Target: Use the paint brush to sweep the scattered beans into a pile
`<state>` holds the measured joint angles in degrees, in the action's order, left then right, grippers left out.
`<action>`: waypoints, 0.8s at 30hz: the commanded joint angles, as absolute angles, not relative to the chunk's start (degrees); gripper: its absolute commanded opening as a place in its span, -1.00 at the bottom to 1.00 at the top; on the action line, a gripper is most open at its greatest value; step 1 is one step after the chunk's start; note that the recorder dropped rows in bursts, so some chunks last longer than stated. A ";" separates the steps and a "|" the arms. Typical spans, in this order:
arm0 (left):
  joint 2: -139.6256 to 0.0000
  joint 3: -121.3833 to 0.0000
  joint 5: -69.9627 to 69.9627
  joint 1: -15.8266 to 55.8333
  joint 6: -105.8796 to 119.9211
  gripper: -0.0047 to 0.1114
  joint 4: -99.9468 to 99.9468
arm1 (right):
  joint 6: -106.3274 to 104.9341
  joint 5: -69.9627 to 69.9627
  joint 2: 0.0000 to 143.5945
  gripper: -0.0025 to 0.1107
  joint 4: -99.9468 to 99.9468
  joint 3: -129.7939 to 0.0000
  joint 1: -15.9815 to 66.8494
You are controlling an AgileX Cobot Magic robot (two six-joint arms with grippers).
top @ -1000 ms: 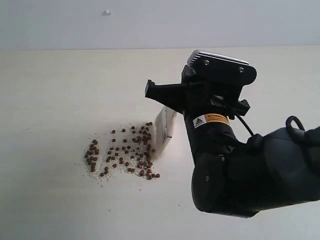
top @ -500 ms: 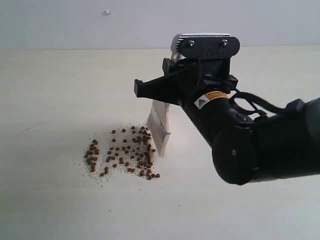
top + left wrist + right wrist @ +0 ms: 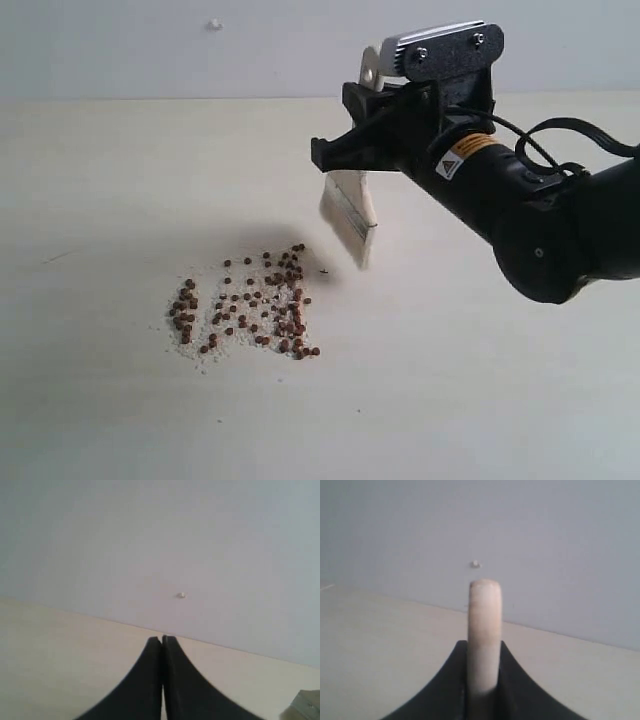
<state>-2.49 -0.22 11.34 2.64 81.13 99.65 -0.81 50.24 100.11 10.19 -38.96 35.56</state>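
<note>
Closest in the exterior view, on the pale cream tabletop (image 3: 120, 420): a loose patch of tiny round reddish-brown beans (image 3: 245, 305), mingled with fine white crumbs (image 3: 205, 340). Spread flat and thin, thickest along the right edge, not yet a pile.

Just beyond and to the right of that patch, lifted clear of the surface: the wide flat paint brush (image 3: 348, 222) with pale cream bristles, grey metal band and white handle. Tilted, bristle tips aimed down at the table, touching no bean. Pinched by the handle (image 3: 484, 625) between the dark jaws of the black right gripper (image 3: 340, 158).

Off to the side, seen only from its own wrist: the black left gripper (image 3: 161, 642), pressed together on nothing.

Farthest back: a plain grey wall (image 3: 150, 50) with one small white speck (image 3: 214, 23).

For the stroke in hand, probably best to:
- land the bristles outside the outermost beans
- press only until the tips just flex
- keep the broad face square to the stroke
- draw inward slowly and in short passes, since round beans likely roll away if flicked
- lift between passes and work round the patch from every side
</note>
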 commanded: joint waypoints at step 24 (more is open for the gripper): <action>-2.09 0.00 11.46 2.90 81.00 -0.92 99.95 | 17.08 43.25 108.94 -0.96 -16.39 -49.08 32.70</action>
